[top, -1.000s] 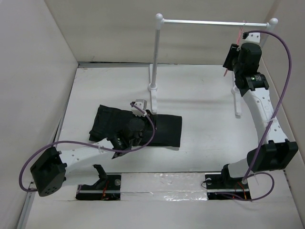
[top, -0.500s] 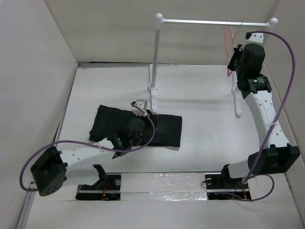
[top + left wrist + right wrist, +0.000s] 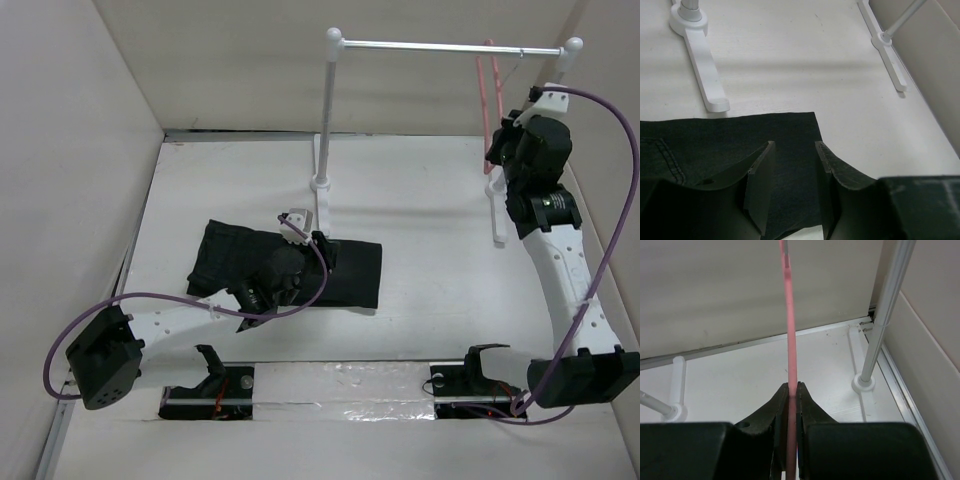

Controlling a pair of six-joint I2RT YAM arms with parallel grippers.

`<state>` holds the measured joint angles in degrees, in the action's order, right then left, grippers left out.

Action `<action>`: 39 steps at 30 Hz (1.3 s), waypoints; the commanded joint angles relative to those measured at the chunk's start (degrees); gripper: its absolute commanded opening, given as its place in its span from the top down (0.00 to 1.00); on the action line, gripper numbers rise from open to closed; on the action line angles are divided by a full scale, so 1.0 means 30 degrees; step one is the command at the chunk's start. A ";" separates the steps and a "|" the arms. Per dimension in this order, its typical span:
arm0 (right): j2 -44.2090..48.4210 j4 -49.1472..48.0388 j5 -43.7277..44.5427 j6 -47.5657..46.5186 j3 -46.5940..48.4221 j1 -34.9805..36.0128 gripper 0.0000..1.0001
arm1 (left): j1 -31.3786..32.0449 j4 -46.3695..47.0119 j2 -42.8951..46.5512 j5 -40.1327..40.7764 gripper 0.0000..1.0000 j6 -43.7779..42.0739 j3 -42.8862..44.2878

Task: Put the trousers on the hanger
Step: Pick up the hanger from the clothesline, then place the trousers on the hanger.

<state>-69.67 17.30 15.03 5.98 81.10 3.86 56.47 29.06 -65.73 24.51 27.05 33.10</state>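
Observation:
The black trousers point(image 3: 230, 262) lie flat on the white table left of centre, and also show in the left wrist view point(image 3: 730, 145). My left gripper point(image 3: 300, 262) hovers low over their right part with its jaws open point(image 3: 794, 145) and nothing between them. The pink hanger point(image 3: 490, 95) hangs near the right end of the rail. My right gripper point(image 3: 508, 135) is shut on the hanger's thin pink bar point(image 3: 790, 340), which runs up from between its fingers point(image 3: 792, 387).
The white-and-silver rail point(image 3: 450, 46) spans the back, its left post point(image 3: 328, 110) and foot point(image 3: 702, 65) just behind the trousers, its right post point(image 3: 887, 315) by the right wall. Walls enclose the table on the left, back and right.
My right arm has moved slightly rightwards and to the front with the hanger, which now shows upright below the rail. The left arm and the trousers have barely moved.

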 commanded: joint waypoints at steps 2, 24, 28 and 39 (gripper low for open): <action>0.1219 -0.1781 0.0206 0.0087 -0.1629 0.0179 1.00 | -0.0102 0.1211 0.0173 -0.0436 0.66 -0.0139 -0.0106; 0.9188 -0.3393 -0.0119 0.2196 -1.5137 0.7823 1.00 | 0.0689 0.3320 -0.5475 -0.5473 0.65 0.5393 0.5456; 0.9248 -0.3537 0.0205 0.2577 -1.5811 0.8819 1.00 | 0.1070 0.3935 -0.8142 -0.6321 0.63 0.6422 0.7738; 0.9688 -0.4216 0.1026 0.2636 -1.6634 0.9993 1.00 | 0.1246 0.4230 -1.1865 -0.6061 0.56 0.7273 1.0234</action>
<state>-41.60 10.15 16.21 13.34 30.59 33.15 59.90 38.13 -101.03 6.26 47.70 60.12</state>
